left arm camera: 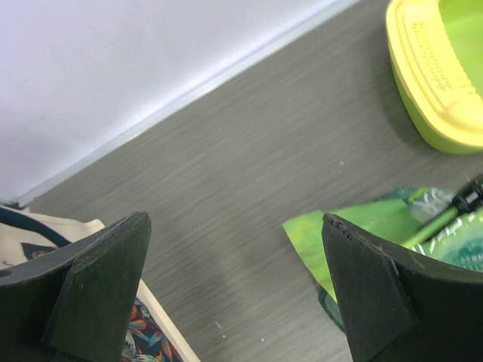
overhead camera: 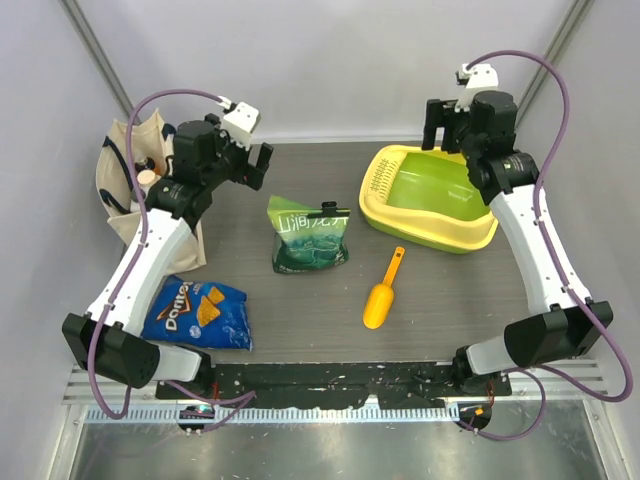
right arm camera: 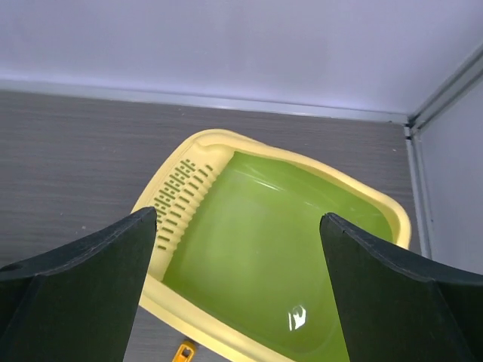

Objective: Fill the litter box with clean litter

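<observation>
- A blue chip bag (overhead camera: 196,312) lies flat at the near left of the grey wood-grain table (overhead camera: 300,320); its white logo reads "Doritos".
- An orange plastic scoop (overhead camera: 383,293) lies near the middle, with its rounded bowl nearest and its thin handle pointing away toward the litter box.
- A glossy green pouch (overhead camera: 309,235) rests behind it, left of centre. It carries white lettering in large Chinese characters.
- The litter box (overhead camera: 425,236) sits on the table at the far right. It is a rounded rectangle of smooth plastic with a yellow rim and a shiny lime-green basin. Its long axis runs left to right, slightly slanted, and the slotted yellow grate (overhead camera: 378,180) forms the left end, facing the pouch.
- A cream cloth bag (overhead camera: 125,180) with dark handles stands at the far left edge.
- The left gripper (overhead camera: 252,165) hangs between the cloth bag and the pouch, its dark fingers spread and holding nothing.
- The right gripper (overhead camera: 446,135) hovers over the box's far rim, its fingers likewise spread wide and holding nothing.
</observation>
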